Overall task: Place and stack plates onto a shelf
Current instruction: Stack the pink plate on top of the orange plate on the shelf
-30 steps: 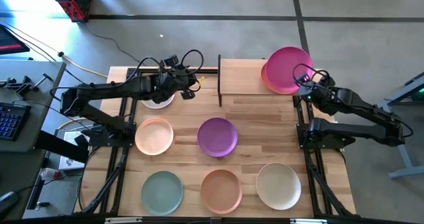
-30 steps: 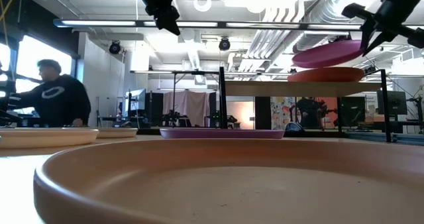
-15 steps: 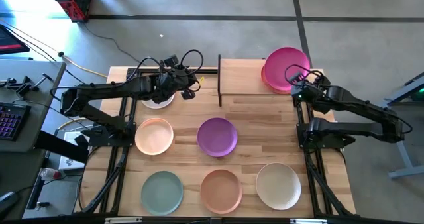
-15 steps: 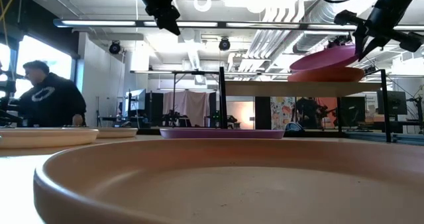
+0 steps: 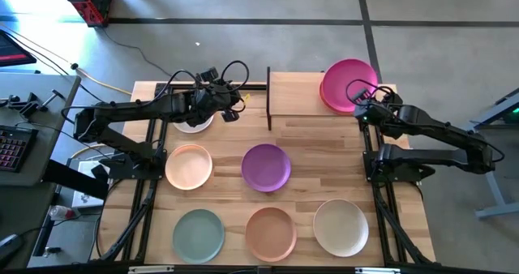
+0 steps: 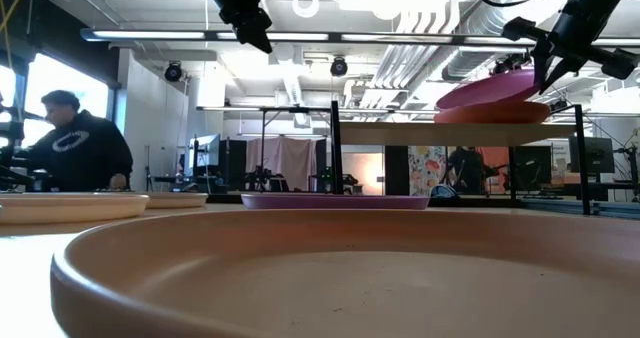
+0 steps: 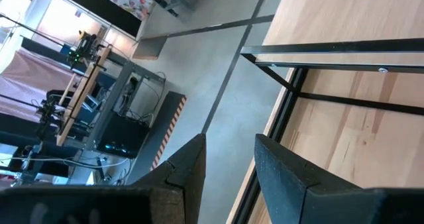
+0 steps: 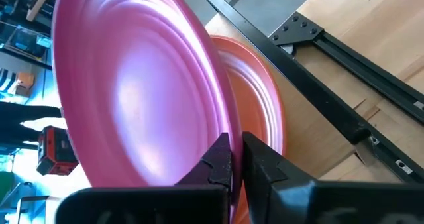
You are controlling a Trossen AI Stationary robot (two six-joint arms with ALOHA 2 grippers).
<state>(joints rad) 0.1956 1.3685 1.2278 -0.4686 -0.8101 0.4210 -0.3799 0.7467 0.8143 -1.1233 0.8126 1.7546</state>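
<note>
In the upper left of the high view, the left claw (image 5: 229,105) hangs over the white plate (image 5: 193,125), fingers parted and empty, unmoved. Along the bottom and middle of the surface (image 5: 312,164) five plates wait. At the upper right, the right claw (image 5: 362,105) pinches the rim of the magenta plate (image 5: 349,79), which over the last second has come down slightly, still tilted in the air just above the orange plate (image 8: 262,128) on the shelf (image 5: 293,92). Release looks imminent.

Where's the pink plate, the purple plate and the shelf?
magenta plate (image 5: 349,79), high view, middle of its face.
purple plate (image 5: 266,166), high view, its centre.
shelf (image 5: 293,93), high view, bare board.
</note>
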